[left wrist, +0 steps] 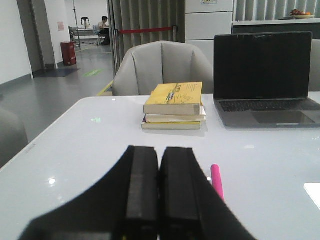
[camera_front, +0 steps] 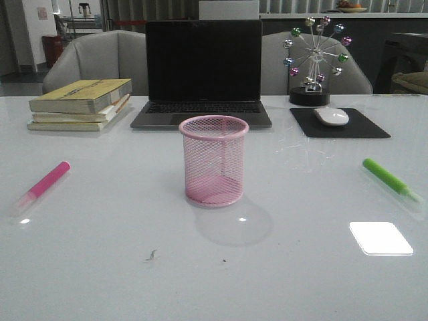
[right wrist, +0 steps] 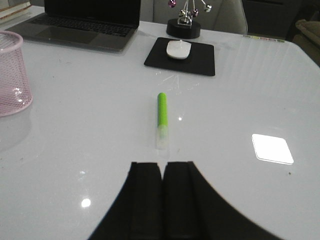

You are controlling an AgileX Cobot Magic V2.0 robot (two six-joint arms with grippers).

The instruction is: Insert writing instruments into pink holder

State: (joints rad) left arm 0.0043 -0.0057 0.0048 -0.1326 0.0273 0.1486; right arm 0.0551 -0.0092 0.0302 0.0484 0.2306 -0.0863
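The pink holder (camera_front: 214, 160) stands upright and empty at the table's middle; its edge also shows in the right wrist view as the pink holder (right wrist: 12, 72). A pink marker (camera_front: 45, 184) lies flat on the left side, a green marker (camera_front: 391, 180) flat on the right. Neither gripper shows in the front view. My left gripper (left wrist: 160, 152) is shut and empty, with the pink marker (left wrist: 217, 181) just beyond and beside its fingers. My right gripper (right wrist: 162, 167) is shut and empty, the green marker (right wrist: 162, 119) lying straight ahead of it, clear cap nearest.
A laptop (camera_front: 202, 70) sits open behind the holder. Stacked books (camera_front: 83, 103) lie at the back left. At the back right are a mouse (camera_front: 332, 116) on a black pad (camera_front: 338, 123) and a ball ornament (camera_front: 311, 60). Chairs stand behind the table.
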